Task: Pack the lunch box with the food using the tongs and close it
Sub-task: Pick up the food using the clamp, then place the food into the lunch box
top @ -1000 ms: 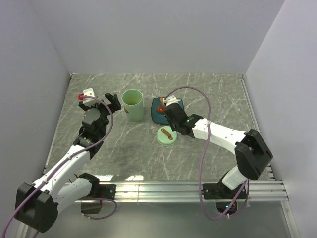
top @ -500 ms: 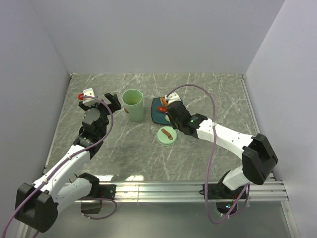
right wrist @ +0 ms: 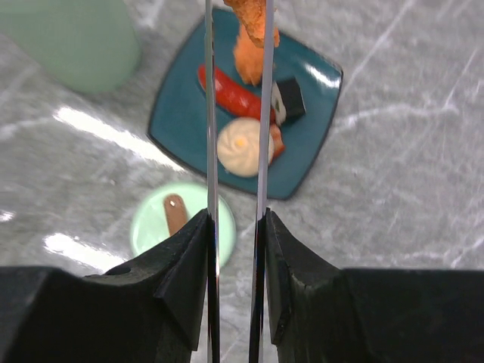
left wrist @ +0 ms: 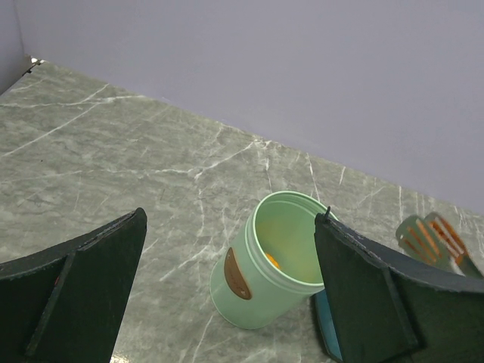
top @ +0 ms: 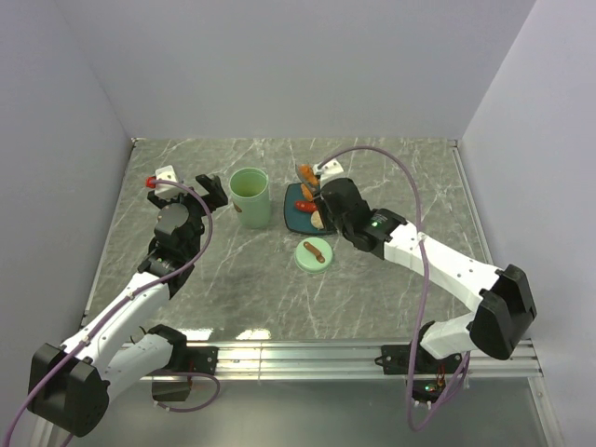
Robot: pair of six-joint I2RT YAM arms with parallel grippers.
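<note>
The right fingers (right wrist: 234, 227) squeeze the tongs (right wrist: 236, 113), & the tong tips pinch an orange fried chunk (right wrist: 252, 34) up over the plate (right wrist: 178, 121). The lunch box (top: 250, 196) stands open to the left of the plate, so the chunk needs to go left. The left fingers (left wrist: 227, 295) are spread wide, holding nothing, just beside the box. The lid (top: 314, 255) lies on the surface near the plate.

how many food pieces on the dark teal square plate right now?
4: orange fried chunk, red sausage-like piece, dark-wrapped roll piece, beige ball. A red bit beside the ball may be a fifth. The other orange fried chunk is up in the slim grey metal tongs.
</note>
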